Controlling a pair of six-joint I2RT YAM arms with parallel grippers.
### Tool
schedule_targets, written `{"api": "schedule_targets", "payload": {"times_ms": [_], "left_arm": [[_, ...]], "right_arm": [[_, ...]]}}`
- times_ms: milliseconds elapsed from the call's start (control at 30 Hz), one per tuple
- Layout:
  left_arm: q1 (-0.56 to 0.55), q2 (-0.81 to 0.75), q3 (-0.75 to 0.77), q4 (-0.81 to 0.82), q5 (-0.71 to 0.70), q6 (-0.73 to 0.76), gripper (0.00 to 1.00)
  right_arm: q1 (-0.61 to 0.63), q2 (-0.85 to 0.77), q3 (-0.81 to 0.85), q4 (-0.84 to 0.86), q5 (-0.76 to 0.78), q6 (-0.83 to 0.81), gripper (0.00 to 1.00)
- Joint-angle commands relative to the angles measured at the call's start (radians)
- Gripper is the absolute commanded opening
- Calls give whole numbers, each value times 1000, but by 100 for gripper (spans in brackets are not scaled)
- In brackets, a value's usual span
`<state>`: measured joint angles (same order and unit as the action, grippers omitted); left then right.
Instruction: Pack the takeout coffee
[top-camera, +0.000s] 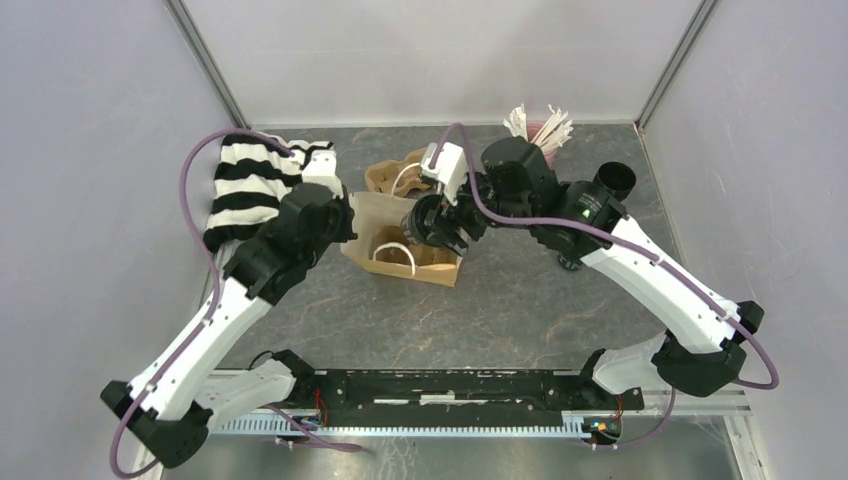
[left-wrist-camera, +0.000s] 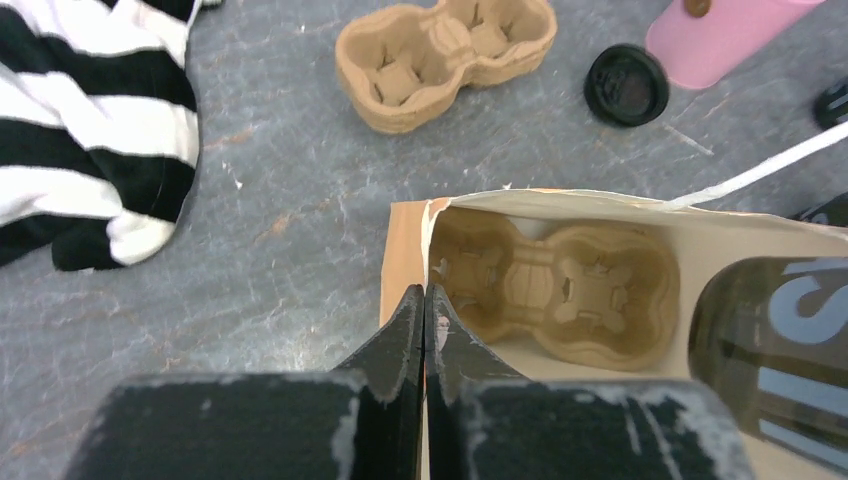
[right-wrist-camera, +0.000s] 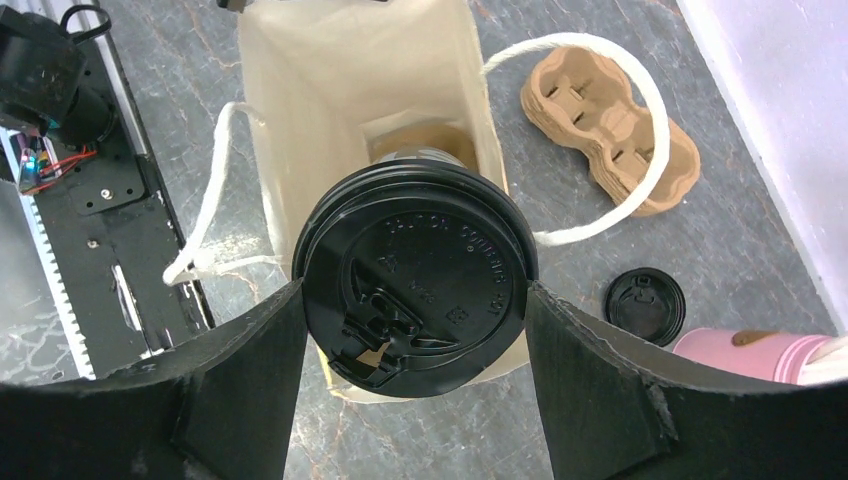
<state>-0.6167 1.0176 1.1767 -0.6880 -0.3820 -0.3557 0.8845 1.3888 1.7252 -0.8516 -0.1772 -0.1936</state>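
One takeout coffee, a black cup (right-wrist-camera: 415, 275) with a round black lid, hangs over the open mouth of a brown paper bag (right-wrist-camera: 360, 80). My right gripper (right-wrist-camera: 415, 290) is shut on the cup, one finger against each side of the lid. The left wrist view shows the cup's dark side with pale lettering (left-wrist-camera: 770, 360) at the bag's right end. My left gripper (left-wrist-camera: 425, 295) is shut on the bag's rim (left-wrist-camera: 405, 250) at its left end. A brown pulp carrier tray (left-wrist-camera: 555, 285) lies on the bag's floor. What looks like a second black cup (top-camera: 615, 180) stands by my right arm.
A second pulp carrier (left-wrist-camera: 445, 55) lies on the table behind the bag. A loose black lid (left-wrist-camera: 627, 85) lies beside a pink cup (left-wrist-camera: 720, 35) of white sticks (top-camera: 540, 125). A black-and-white striped cloth (left-wrist-camera: 90, 130) is at the back left. The bag's white rope handles (right-wrist-camera: 640, 150) hang outward.
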Motion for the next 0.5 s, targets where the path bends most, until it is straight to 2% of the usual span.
{"api": "schedule_targets", "payload": {"times_ms": [0,167,467], "left_arm": [[2,-134,-139,301,22,99,2],[1,-229,-232,369,60,119,2],[1,-366,-403,456,68,104,2]], "right_arm": [[92,10,4,27,170,-37,46],[218,68,35,-4,341,-73,46],[353,178,58,-20,528,-143,46]]}}
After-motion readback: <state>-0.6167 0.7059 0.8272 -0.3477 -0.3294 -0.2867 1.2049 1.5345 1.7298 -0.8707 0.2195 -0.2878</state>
